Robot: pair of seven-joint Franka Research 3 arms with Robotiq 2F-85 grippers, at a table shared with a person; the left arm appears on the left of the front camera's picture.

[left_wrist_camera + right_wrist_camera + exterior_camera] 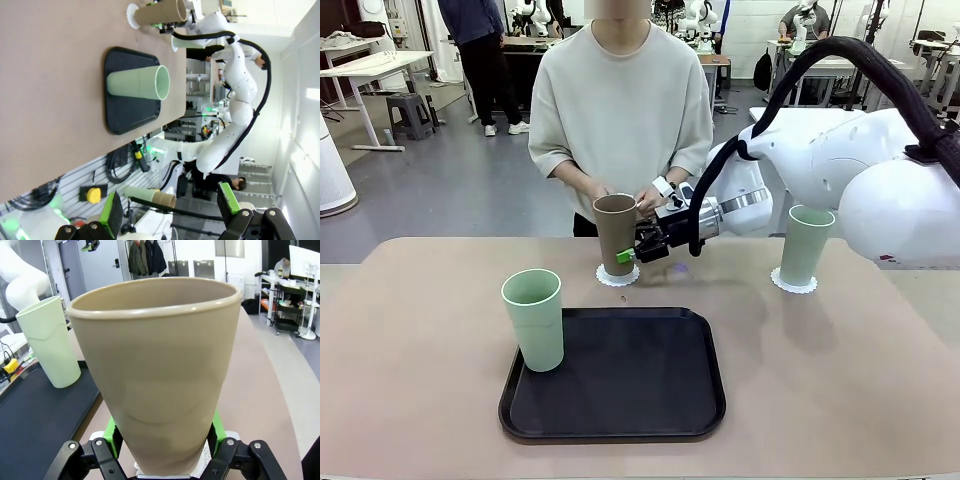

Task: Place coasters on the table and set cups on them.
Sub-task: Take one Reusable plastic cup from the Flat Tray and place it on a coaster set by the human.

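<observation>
Over a white scalloped paper coaster [618, 282], my right tool [165, 437] clamps the brown matte tumbler [614, 225]; off-centre release could tip it.

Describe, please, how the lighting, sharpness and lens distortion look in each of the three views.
Front view: even light, soft shadows on the table, everything sharp. Left wrist view: rolled sideways, bright washed-out patches along one edge. Right wrist view: the wide lens swells the close brown cup; background fairly clear.
</observation>
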